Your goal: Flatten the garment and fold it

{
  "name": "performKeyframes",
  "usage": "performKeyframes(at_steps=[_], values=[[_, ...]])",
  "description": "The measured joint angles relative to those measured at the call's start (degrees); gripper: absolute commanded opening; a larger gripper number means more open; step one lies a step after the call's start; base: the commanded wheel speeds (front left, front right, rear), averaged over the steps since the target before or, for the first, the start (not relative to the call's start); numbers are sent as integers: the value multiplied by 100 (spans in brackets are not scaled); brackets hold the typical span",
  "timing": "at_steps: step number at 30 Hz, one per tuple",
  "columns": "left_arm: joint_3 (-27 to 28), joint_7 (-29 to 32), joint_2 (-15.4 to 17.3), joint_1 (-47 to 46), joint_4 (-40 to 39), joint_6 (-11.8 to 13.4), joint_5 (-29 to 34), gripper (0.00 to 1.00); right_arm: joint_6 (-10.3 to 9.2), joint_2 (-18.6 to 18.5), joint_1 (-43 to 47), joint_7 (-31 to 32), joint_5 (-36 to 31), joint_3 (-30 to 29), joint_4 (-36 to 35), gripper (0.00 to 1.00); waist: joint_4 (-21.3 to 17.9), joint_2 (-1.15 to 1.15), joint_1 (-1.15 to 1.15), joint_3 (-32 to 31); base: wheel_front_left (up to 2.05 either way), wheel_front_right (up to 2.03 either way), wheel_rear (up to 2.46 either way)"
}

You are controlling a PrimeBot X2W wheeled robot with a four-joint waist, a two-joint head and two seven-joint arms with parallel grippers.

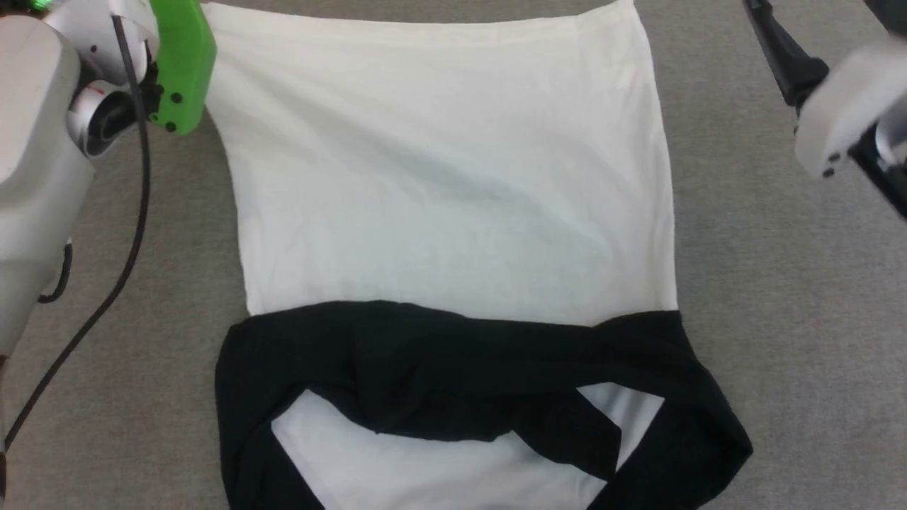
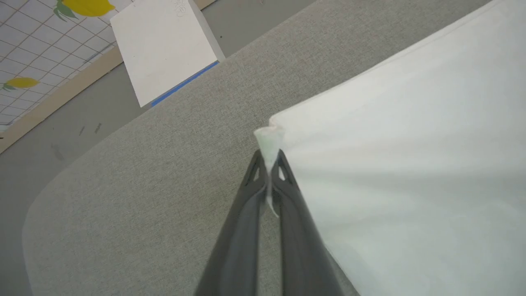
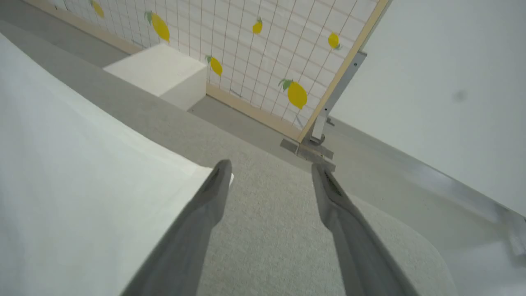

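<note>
Just one garment (image 1: 453, 177) — two black sleeves (image 1: 460, 368), left hand (image 2: 269, 155) pinching it.

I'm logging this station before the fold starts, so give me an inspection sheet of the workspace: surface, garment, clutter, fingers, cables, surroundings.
Surface: grey cloth-covered pad with a rounded corner.
Job's things: garment spread flat, hem away from the robot; black sleeves folded across its near part.
Clutter: nothing seen.
Grippers: left gripper shut on one hem corner; right gripper open, its fingers still short of the other hem corner, not pinching it.
Cables: black cable hangs down left of the garment, not touching it.
Surroundings: white box beyond the pad; lemon-print panel behind the box.
</note>
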Motion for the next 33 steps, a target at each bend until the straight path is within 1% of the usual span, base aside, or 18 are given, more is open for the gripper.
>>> performKeyframes(at_steps=[3, 5, 9, 12, 16, 22, 26, 27, 28, 30, 33], values=[[-121, -90, -59, -14, -51, 0, -8, 0, 0, -352, -764, 1085, 524, 705, 456, 100, 108, 0, 0, 62, 0, 0, 0], [-177, -156, -113, -57, -81, 0, -33, 0, 0, -505, -1195, 1685, 804, 1122, 668, 100, 161, 0, 0, 127, 0, 0, 0], [-319, -313, -232, -216, -160, 0, -88, 0, 0, -586, -1928, 2699, 1352, 1860, 1031, 100, 293, 0, 0, 282, 0, 0, 0], [-397, -428, -307, -354, -187, 0, -101, 0, 0, -534, -2315, 3125, 1572, 2050, 1370, 100, 394, 0, 0, 420, 0, 0, 0], [-538, -576, -405, -553, -212, 0, -143, 0, 0, -419, -2643, 3399, 1626, 2108, 1904, 100, 545, 0, 0, 626, 0, 0, 0], [-749, -821, -491, -778, -192, 0, -246, 0, 0, -203, -2741, 3129, 1599, 2186, 2428, 100, 751, 0, 0, 937, 0, 0, 0], [-914, -928, -495, -832, -104, 0, -314, 0, -2, -245, -2742, 3033, 1744, 2349, 2475, 100, 823, 0, 0, 1120, 0, 0, 0], [-1031, -970, -481, -872, 9, 0, -378, 0, -2, -293, -2765, 2902, 2028, 2363, 2412, 58, 813, 0, -1, 1199, 0, 0, 0], [-1062, -973, -464, -887, 48, 0, -409, 0, -1, -305, -2765, 2784, 2104, 2373, 2403, 0, 790, 0, -1, 1209, 0, 0, 0], [-1115, -1022, -450, -929, 121, 0, -458, 0, -1, -314, -2774, 2583, 2174, 2454, 2396, 0, 737, 0, 0, 1210, 0, 0, 0], [-1173, -1181, -450, -987, 232, 0, -555, 0, 2, -305, -2798, 2083, 2101, 2655, 2453, 0, 664, 0, 0, 1151, 0, 0, 0]])
